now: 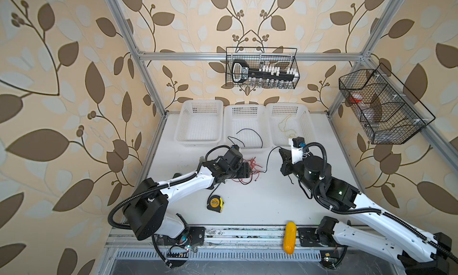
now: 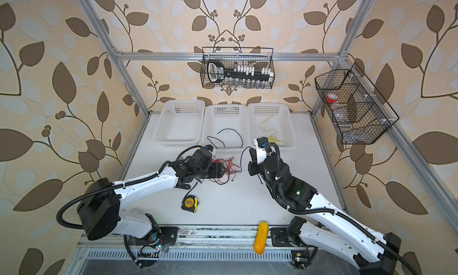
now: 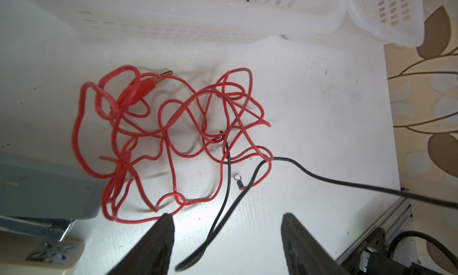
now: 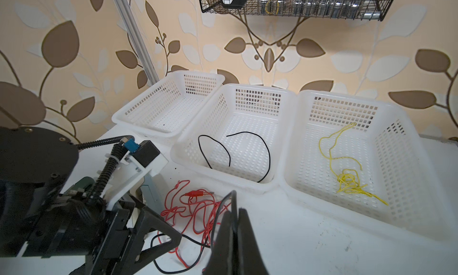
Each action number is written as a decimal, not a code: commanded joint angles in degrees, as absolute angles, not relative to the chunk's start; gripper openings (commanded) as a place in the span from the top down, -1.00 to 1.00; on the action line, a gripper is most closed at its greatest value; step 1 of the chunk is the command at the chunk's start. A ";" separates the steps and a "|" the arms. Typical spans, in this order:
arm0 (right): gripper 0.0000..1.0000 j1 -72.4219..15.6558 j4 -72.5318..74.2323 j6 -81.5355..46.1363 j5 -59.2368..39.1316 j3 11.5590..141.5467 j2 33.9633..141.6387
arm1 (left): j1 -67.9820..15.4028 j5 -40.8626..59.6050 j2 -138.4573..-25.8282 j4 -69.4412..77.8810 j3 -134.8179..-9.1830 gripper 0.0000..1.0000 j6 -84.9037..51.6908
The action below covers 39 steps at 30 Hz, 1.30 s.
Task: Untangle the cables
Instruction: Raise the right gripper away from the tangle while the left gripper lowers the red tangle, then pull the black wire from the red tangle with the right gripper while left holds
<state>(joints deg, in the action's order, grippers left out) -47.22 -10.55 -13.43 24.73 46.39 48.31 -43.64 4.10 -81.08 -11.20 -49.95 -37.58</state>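
A tangle of red cables (image 3: 173,127) with a red clip end (image 3: 146,84) lies on the white table, seen in both top views (image 1: 251,166) (image 2: 229,164). My left gripper (image 3: 226,215) hovers open at the tangle's edge (image 1: 247,173). A black cable (image 3: 322,178) threads through the red loops. A bend of it lies loose between the left fingers. My right gripper (image 4: 235,209) is shut on that black cable (image 4: 229,195), to the right of the tangle (image 1: 280,151). A second black cable (image 4: 247,133) lies in the middle basket. A yellow cable (image 4: 347,177) lies in the right basket.
Three white baskets (image 1: 198,140) stand in a row at the back of the table. A yellow tape measure (image 1: 215,204) lies in front of the left arm. A yellow object (image 1: 290,237) rests on the front rail. Two black wire baskets (image 1: 262,68) hang on the frame.
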 commanded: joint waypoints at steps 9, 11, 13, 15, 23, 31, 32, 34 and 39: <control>1.00 -47.02 -10.98 -13.84 16.80 51.38 51.70 | -47.96 3.95 -82.00 -1.94 -53.32 -0.56 -26.42; 1.00 -47.00 -11.12 -13.96 16.63 51.78 52.07 | -49.05 4.02 -83.75 1.05 -52.46 -0.57 -25.80; 1.00 -47.02 -11.24 -14.07 16.52 52.02 52.29 | -49.96 4.04 -83.93 3.70 -51.59 -0.58 -25.10; 1.00 -47.02 -11.33 -14.06 16.61 52.28 52.52 | -50.62 4.02 -83.78 5.95 -50.61 -0.58 -24.47; 1.00 -46.93 -11.58 -14.52 15.74 52.88 53.18 | -51.27 0.74 -82.84 10.70 -48.60 -0.58 -24.51; 1.00 -46.86 -11.17 -15.47 13.13 51.51 52.65 | -51.31 -1.05 -83.51 15.64 -49.08 -0.51 -24.08; 1.00 -46.93 -11.16 -15.53 13.01 51.42 52.48 | -51.25 -0.35 -83.98 16.10 -49.37 -0.46 -23.99; 1.00 -46.93 -11.15 -15.64 13.22 51.28 52.30 | -51.29 0.72 -84.68 16.39 -49.86 -0.33 -24.21; 1.00 -46.93 -11.12 -15.67 14.45 50.76 52.24 | -51.26 1.06 -84.64 15.85 -50.19 0.34 -25.05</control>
